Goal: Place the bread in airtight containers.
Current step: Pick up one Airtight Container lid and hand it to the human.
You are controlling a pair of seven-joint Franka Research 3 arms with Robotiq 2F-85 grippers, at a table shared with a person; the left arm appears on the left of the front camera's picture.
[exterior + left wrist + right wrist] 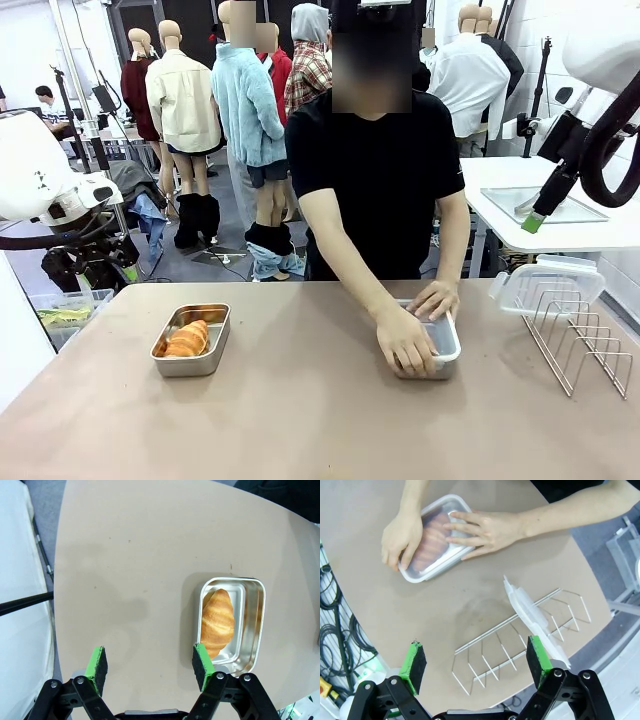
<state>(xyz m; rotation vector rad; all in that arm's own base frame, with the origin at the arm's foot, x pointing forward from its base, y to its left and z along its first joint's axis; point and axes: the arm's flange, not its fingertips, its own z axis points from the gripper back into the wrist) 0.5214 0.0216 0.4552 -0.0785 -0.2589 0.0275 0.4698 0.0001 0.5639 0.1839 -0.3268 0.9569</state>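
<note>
Beige tabletop [300, 420] spreads toward a person whose hands [405, 345] cover the lidded container [449, 348] just left of the wire rack [580, 345], bread [434, 537] dim through its lid. Well left of the rack sits the open container [190, 367] holding one croissant [188, 340], and a spare clear lid [545, 283] rests on the rack's far end. Both pincers gape wide and empty: the right pincer [474, 642] above the rack, the left pincer [148, 650] well left of it beside the open container.
</note>
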